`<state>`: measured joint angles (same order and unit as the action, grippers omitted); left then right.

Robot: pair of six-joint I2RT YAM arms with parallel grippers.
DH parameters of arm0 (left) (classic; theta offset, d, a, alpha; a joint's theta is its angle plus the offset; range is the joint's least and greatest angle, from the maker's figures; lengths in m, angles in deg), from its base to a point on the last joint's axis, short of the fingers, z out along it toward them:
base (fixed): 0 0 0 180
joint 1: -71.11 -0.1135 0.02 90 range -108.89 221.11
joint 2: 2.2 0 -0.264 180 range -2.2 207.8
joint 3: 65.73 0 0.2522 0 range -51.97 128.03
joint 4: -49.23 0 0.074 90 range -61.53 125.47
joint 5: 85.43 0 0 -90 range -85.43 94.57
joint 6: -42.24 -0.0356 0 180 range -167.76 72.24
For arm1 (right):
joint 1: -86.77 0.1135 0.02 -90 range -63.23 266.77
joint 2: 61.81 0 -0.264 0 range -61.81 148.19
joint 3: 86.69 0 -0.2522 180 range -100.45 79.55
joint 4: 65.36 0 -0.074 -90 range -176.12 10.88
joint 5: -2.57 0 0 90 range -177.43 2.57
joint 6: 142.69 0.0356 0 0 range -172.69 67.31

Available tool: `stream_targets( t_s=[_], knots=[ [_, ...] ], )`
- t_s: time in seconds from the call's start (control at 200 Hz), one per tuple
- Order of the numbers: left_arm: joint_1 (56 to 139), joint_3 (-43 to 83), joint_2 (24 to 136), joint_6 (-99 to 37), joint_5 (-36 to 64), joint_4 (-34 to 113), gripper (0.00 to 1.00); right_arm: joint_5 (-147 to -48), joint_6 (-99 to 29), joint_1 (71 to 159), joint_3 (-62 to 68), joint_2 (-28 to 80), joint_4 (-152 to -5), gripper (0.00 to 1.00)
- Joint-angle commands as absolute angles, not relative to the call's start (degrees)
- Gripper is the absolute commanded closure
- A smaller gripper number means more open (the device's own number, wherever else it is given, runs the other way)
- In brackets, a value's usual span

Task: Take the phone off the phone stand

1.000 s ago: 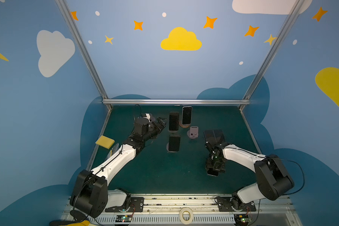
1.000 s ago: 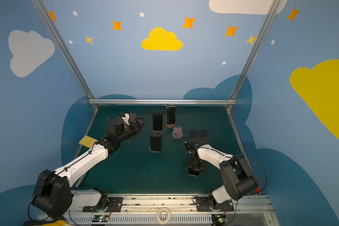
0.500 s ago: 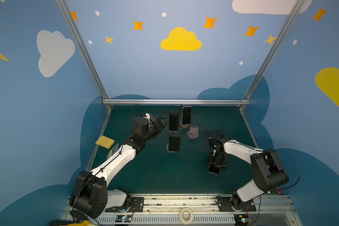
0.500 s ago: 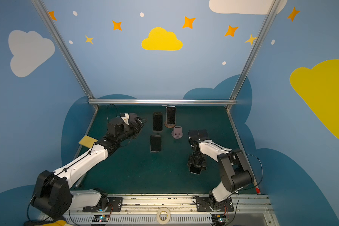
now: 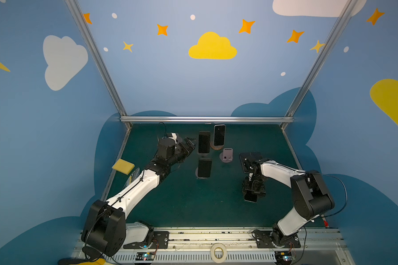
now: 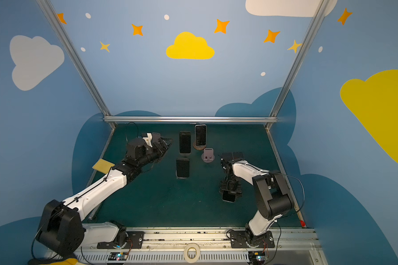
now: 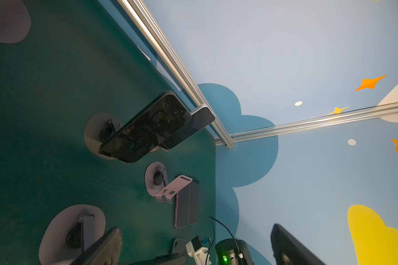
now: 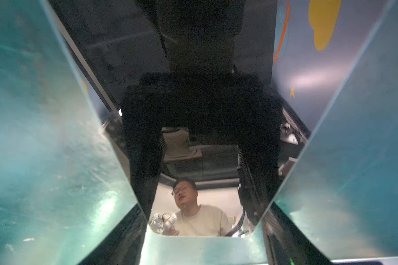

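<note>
both top views: phone laid on the bench under the right claw

in both top views the right claw (image 5: 251, 195) is seen pointed straight down over a phone (image 5: 250, 197) that lies flat on the green bench (image 5: 193, 206), near its front right part. in the right wrist view the dark glass of this phone (image 8: 198, 114) fills the middle of the picture, with a dark finger (image 8: 44, 137) on either side of it; whether the fingers press its edges or stand just off them cannot be told.

the empty pink phone stand (image 5: 226, 156) is seen behind it, well apart, toward the middle of the bench. three other phones are propped upright on stands: one at the back (image 5: 219, 135), one just left of it (image 5: 204, 142), and one nearer the front (image 5: 204, 168). two more phones (image 5: 250, 158) lie flat beside the right arm.

the left claw (image 5: 190, 146) is held released, jaws spread wide, just left of the upright phones, touching none of them. a yellow sponge (image 5: 123, 165) rests at the left edge of the bench.
</note>
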<state>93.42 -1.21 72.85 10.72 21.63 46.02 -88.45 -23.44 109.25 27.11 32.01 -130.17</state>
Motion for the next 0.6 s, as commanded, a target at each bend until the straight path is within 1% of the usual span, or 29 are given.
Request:
stream_targets(
  t_s=[0.0,0.085,0.18,0.325,0.441,0.491,0.596],
  knots=[
    [93.57,-0.33,71.48,9.37,21.11,46.92,0.0,-84.72,-23.12,110.12,26.51,27.53,-131.15,0.18],
    [93.57,-0.25,70.86,9.31,20.88,46.74,0.0,-83.53,-22.3,111.52,24.33,24.3,-134.09,0.17],
    [93.55,0.34,70.35,9.26,20.56,45.39,0.0,-79.9,-20.51,113.5,20.81,21.05,-137.73,0.16],
    [93.59,1.57,69.64,8.62,18.83,41.63,0.0,-75.03,-19.21,115.3,13.44,19.83,-140.65,0.16],
    [93.79,1.63,68.54,7.33,17.1,40.43,0.0,-74.13,-18.64,116.2,8.86,22.11,-137.05,0.16],
    [94.07,1.98,67.95,6.24,13.72,38.67,0.0,-74.47,-18.72,116.54,6.28,24.34,-135.14,0.16],
    [94.18,1.69,66.69,4.95,11.57,38.06,0.0,-74.69,-19.54,117.41,0.5,30.48,-131.83,0.14]
  ],
)
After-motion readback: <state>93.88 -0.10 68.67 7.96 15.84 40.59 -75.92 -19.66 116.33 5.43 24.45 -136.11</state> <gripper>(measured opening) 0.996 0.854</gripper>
